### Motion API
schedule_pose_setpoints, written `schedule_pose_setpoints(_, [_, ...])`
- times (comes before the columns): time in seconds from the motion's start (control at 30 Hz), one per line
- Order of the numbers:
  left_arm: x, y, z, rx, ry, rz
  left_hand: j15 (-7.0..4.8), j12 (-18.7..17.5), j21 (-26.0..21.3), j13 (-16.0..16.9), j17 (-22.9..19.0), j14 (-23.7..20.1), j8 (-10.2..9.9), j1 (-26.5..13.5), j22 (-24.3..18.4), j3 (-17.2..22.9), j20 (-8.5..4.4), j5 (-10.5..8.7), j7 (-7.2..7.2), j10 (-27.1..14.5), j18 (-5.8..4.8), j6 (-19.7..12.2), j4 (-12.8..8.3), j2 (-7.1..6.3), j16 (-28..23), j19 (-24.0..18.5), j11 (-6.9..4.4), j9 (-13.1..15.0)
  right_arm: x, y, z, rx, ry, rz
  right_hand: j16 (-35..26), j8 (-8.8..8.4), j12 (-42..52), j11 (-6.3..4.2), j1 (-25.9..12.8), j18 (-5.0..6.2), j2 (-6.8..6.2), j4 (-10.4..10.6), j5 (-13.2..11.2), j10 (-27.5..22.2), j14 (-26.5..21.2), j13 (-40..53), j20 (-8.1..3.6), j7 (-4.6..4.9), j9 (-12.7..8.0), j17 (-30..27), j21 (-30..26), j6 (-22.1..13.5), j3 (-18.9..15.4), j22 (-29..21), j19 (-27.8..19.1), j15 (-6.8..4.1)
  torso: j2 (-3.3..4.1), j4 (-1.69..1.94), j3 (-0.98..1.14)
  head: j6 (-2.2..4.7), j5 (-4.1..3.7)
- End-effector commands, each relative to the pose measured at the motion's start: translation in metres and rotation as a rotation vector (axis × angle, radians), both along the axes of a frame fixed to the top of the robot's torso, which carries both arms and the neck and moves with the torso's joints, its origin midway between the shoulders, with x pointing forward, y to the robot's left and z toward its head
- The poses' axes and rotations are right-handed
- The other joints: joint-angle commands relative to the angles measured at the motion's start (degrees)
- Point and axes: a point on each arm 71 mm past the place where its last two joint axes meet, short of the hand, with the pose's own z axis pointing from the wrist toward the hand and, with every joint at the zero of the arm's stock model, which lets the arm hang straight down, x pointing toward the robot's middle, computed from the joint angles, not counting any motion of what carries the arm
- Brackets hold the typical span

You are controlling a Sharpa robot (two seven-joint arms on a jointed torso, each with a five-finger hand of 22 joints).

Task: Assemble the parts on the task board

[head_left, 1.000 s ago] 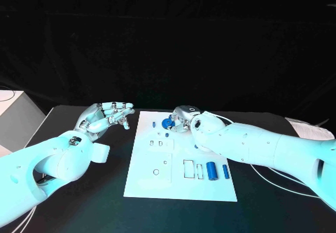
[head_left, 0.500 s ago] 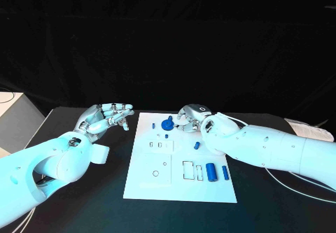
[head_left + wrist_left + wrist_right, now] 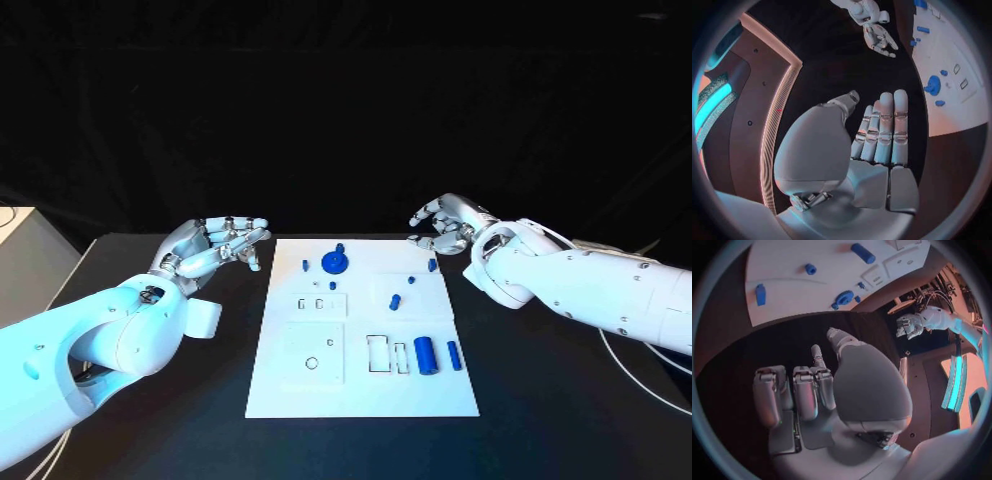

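The white task board [image 3: 361, 385] lies in the middle of the black table. A blue gear [image 3: 336, 263] stands near its far edge, with several small blue parts around it, one [image 3: 433, 265] at the far right. Two blue cylinders [image 3: 426, 353] lie in the near right part. My right hand [image 3: 444, 225] hovers beyond the board's far right corner, fingers loosely apart, holding nothing. My left hand [image 3: 216, 245] is raised off the board's far left corner, empty. The left wrist view shows its fingers [image 3: 879, 132] straight and side by side, with the gear [image 3: 932, 86] and the right hand [image 3: 873, 27] beyond.
A white box [image 3: 22, 235] stands at the table's far left edge. A white cable [image 3: 642, 375] trails on the table under my right arm. In the right wrist view the board [image 3: 798, 295] and the left hand [image 3: 911, 325] lie ahead of my right hand [image 3: 811, 390].
My right hand has drawn back from the blue gear and moved right, off the board. The gear stays standing on the board. The head view has shifted a little.
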Motion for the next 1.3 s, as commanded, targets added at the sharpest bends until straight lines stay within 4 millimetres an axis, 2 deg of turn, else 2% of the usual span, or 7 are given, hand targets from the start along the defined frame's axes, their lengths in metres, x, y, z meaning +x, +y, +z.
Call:
schedule_pose_setpoints(0.03, [-0.001,-0.003,0.0,-0.01,-0.008,-0.023,0.0,0.22,0.3,0.08,-0.09,-0.5,0.0,0.61,0.05,-0.28,0.1,-0.07,0.06,-0.03,0.39,-0.07,-0.12,-0.03,0.36,-0.42,-0.04,0.1,-0.003,-0.009,-0.003,0.065,0.058,0.086,0.24,-0.33,0.12,0.34,1.73,0.25,-0.55,-1.09,0.17,6.06,6.07,15.08,0.34,-0.02,0.06,15.09,-0.05,0.57,0.47,12.98,4.83,0.11,-0.04,-0.63,0.49,-0.1,-0.15])
schedule_pose_setpoints(0.17, [-0.001,-0.003,-0.004,-0.011,-0.001,-0.024,-0.03,0.33,0.33,0.12,-0.11,-0.51,0.05,0.69,0.06,-0.27,0.09,-0.07,0.04,0.17,0.39,0.02,-0.13,0.01,0.38,-0.45,-0.07,0.13,-0.003,-0.031,-0.006,-0.003,0.059,0.079,0.24,-0.54,0.12,0.22,2.72,0.26,-1.38,-1.83,0.3,6.06,6.07,15.08,0.26,-0.19,0.02,15.09,-0.08,0.45,0.58,12.97,4.82,-0.01,0.07,-0.96,0.76,-0.19,-0.52])
schedule_pose_setpoints(0.4, [-0.003,-0.003,-0.011,-0.012,0.012,-0.024,-0.04,0.37,0.34,0.14,-0.12,-0.52,0.07,0.71,0.06,-0.27,0.09,-0.07,0.04,0.25,0.39,0.04,-0.13,0.0,0.38,-0.46,-0.08,0.14,-0.001,-0.052,-0.021,-0.11,0.073,0.042,0.24,-1.72,0.12,0.34,2.3,0.19,-2.06,-1.37,-1.77,6.06,6.07,15.08,0.34,0.05,-0.31,15.09,0.15,-1.14,-1.46,13.21,4.96,0.23,0.31,-1.02,0.82,-0.45,-1.33])
schedule_pose_setpoints(0.47, [-0.003,-0.003,-0.012,-0.012,0.013,-0.024,-0.04,0.37,0.34,0.14,-0.12,-0.52,0.07,0.71,0.06,-0.27,0.09,-0.07,0.04,0.25,0.39,0.04,-0.13,0.0,0.38,-0.46,-0.08,0.14,-0.001,-0.053,-0.026,-0.128,0.073,0.028,0.24,-1.99,0.12,0.44,2.39,0.19,-2.05,-1.31,-1.87,6.06,6.07,15.08,0.43,0.17,-0.37,15.09,0.13,-1.48,-1.88,13.2,4.95,0.36,0.4,-1.04,0.97,-0.54,-1.2])
schedule_pose_setpoints(0.6, [-0.003,-0.003,-0.013,-0.012,0.016,-0.024,-0.04,0.37,0.34,0.14,-0.12,-0.52,0.07,0.71,0.06,-0.27,0.09,-0.07,0.04,0.25,0.39,0.04,-0.13,0.0,0.38,-0.46,-0.08,0.14,0.002,-0.055,-0.035,-0.155,0.074,-0.005,0.24,-2.81,0.12,0.91,2.52,0.18,-1.63,-0.62,-2.02,6.06,6.07,15.08,0.85,0.69,-0.57,15.09,0.17,-2.5,-3.71,13.25,4.98,0.86,0.3,-0.88,0.74,-1.07,-1.15])
schedule_pose_setpoints(1.0, [-0.003,-0.002,-0.015,-0.011,0.018,-0.021,-0.05,0.38,0.37,0.14,-0.14,-0.55,0.07,0.79,0.06,-0.27,0.08,-0.07,0.02,0.28,0.4,0.03,-0.15,-0.02,0.39,-0.49,-0.09,0.15,0.009,-0.051,-0.046,-0.17,0.087,-0.028,0.24,-3.27,0.12,1.16,3.57,0.09,-0.91,0.02,-1.61,6.06,6.07,15.08,1.17,0.94,-0.59,15.09,0.48,-2.8,-5.64,13.56,5.16,1.13,0.76,-0.31,1.19,-1.06,-1.58])
schedule_pose_setpoints(1.3, [-0.003,-0.003,-0.015,-0.011,0.018,-0.023,-0.05,0.38,0.37,0.14,-0.14,-0.55,0.07,0.79,0.06,-0.27,0.08,-0.07,0.02,0.28,0.4,0.03,-0.15,-0.02,0.39,-0.49,-0.09,0.15,0.013,-0.046,-0.051,-0.171,0.102,-0.022,0.24,-2.96,0.12,1.13,4.01,0.03,-0.17,0.51,-0.82,6.06,6.07,15.08,1.23,0.87,-0.39,15.09,0.7,-1.98,-5.75,13.77,5.27,1.13,0.78,-0.43,1.17,-1.32,-1.34])
